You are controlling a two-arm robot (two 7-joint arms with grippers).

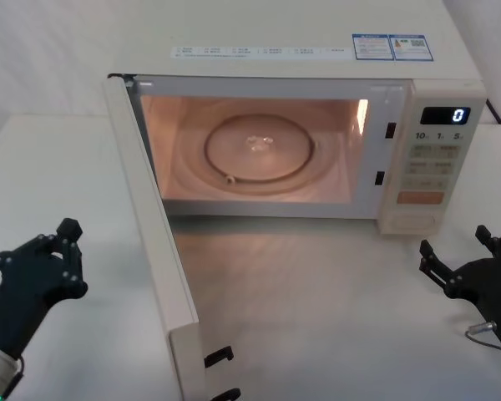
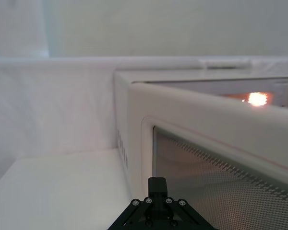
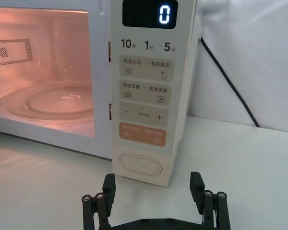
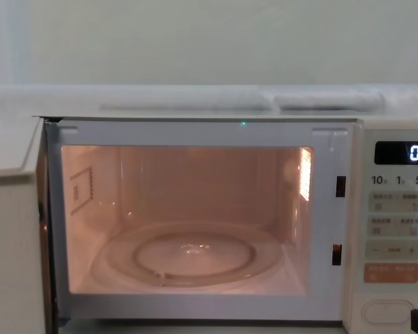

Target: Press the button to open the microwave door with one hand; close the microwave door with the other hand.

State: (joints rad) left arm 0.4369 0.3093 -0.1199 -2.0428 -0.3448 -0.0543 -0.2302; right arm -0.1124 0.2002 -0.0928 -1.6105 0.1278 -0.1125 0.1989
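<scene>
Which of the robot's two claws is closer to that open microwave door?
The left. The left gripper sits just outside the swung-open microwave door, facing its outer face. The right gripper is across the table, in front of the button, fingers spread.

microwave door (image 1: 154, 251) swung wide open beside left claw (image 1: 54, 259), bare table (image 1: 317, 301) ahead

Microwave door (image 1: 154, 251) swung open; left gripper (image 1: 57, 259) beside it; right gripper (image 1: 468, 266) open near button (image 1: 414, 222).
</scene>
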